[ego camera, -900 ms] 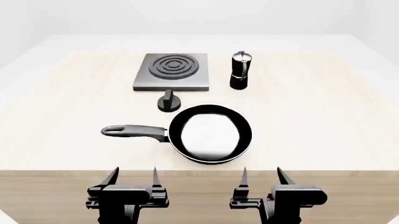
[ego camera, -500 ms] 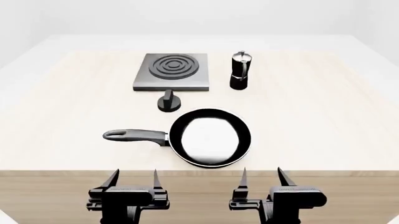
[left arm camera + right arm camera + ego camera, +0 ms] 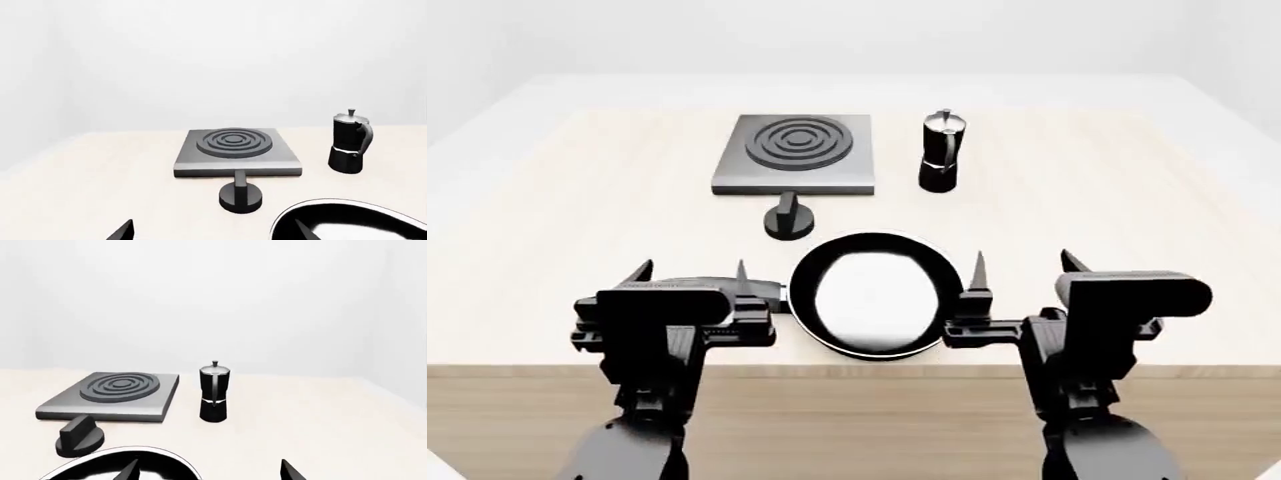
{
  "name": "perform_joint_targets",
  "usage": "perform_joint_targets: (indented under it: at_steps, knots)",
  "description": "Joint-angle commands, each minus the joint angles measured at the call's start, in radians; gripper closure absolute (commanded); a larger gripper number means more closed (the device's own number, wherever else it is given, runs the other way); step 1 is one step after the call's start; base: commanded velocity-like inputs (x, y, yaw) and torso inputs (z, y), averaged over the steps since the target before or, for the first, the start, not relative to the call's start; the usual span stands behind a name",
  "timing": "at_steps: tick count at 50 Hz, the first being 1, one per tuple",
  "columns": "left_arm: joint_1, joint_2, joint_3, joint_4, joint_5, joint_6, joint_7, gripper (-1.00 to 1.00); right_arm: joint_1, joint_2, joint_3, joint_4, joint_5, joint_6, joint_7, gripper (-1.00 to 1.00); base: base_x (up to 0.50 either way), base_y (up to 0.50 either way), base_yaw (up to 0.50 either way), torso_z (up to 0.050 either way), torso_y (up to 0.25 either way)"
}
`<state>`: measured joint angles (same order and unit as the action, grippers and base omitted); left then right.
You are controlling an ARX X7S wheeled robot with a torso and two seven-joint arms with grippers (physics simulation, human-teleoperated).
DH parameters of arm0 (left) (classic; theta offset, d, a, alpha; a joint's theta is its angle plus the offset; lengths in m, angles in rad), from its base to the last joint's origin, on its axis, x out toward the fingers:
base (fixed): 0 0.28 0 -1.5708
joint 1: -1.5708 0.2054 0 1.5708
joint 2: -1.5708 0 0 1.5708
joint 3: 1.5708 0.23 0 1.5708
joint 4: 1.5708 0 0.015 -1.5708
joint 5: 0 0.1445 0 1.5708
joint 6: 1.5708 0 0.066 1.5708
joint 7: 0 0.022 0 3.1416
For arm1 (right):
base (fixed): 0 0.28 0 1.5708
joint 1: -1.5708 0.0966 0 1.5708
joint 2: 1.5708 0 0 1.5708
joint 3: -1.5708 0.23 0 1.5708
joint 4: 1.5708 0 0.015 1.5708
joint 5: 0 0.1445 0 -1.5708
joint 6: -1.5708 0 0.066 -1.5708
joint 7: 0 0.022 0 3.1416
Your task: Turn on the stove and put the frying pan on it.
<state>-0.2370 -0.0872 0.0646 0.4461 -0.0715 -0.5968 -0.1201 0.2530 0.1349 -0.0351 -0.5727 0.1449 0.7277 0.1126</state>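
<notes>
The grey stove point(image 3: 794, 152) with raised burner rings lies at the back of the table. Its black knob point(image 3: 789, 218) stands just in front of it. The black frying pan point(image 3: 874, 295) sits near the front edge, its handle pointing left and mostly hidden behind my left gripper point(image 3: 691, 270). That gripper is open and empty above the handle. My right gripper point(image 3: 1025, 262) is open and empty just right of the pan. The left wrist view shows the stove point(image 3: 235, 150), knob point(image 3: 240, 196) and pan rim point(image 3: 360, 222). The right wrist view shows the stove point(image 3: 113, 392), knob point(image 3: 79, 436) and pan point(image 3: 120, 465).
A black-and-silver moka pot point(image 3: 942, 150) stands upright right of the stove; it also shows in the left wrist view point(image 3: 349, 145) and the right wrist view point(image 3: 214, 392). The light wooden table point(image 3: 1121, 200) spreads wide on both sides, its front edge just below the pan.
Both arms have risen and moved forward from below the table's front edge to either side of the pan. The pan has shifted very slightly. Both grippers stay open.
</notes>
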Motion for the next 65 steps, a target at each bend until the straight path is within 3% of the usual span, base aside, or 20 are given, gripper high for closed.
perform_joint_targets:
  at_steps: [1,5,9,11,17,21,65]
  knots:
    - [-0.077,-0.018,-0.006,0.119,-0.032,-0.172,-0.006,-1.0,0.103,0.029,0.013,-0.127,0.031,0.206,0.015,-1.0,0.0,0.0,0.0,0.0,0.0]
    - [-0.083,-0.021,-0.009,0.114,-0.037,-0.169,-0.011,-1.0,0.145,0.025,0.081,-0.036,-0.049,0.178,0.127,-1.0,0.0,0.0,0.0,0.0,0.0]
    - [-0.081,-0.028,-0.007,0.105,-0.039,-0.156,-0.013,-1.0,0.188,0.062,0.302,0.092,-0.095,0.099,0.235,-1.0,0.0,0.0,0.0,0.0,0.0]
    - [-0.078,-0.03,-0.014,0.084,-0.043,-0.136,-0.013,-1.0,0.157,0.119,0.405,0.073,-0.096,0.12,0.23,-1.0,0.0,0.0,0.0,0.0,0.0]
    - [-0.076,-0.034,-0.017,0.074,-0.051,-0.126,-0.017,-1.0,0.132,0.137,0.533,0.026,-0.072,0.148,0.227,-1.0,0.0,0.0,0.0,0.0,0.0]
    - [-0.082,-0.044,-0.005,0.059,-0.033,-0.104,-0.029,-1.0,0.098,0.136,0.511,0.081,-0.064,0.089,0.196,-1.0,0.5,0.0,0.0,0.0,0.0]
    - [-0.073,-0.067,0.007,0.048,-0.066,-0.084,-0.065,-1.0,0.082,0.14,0.521,0.091,-0.044,0.078,0.198,-1.0,0.5,0.0,0.0,0.0,0.0]
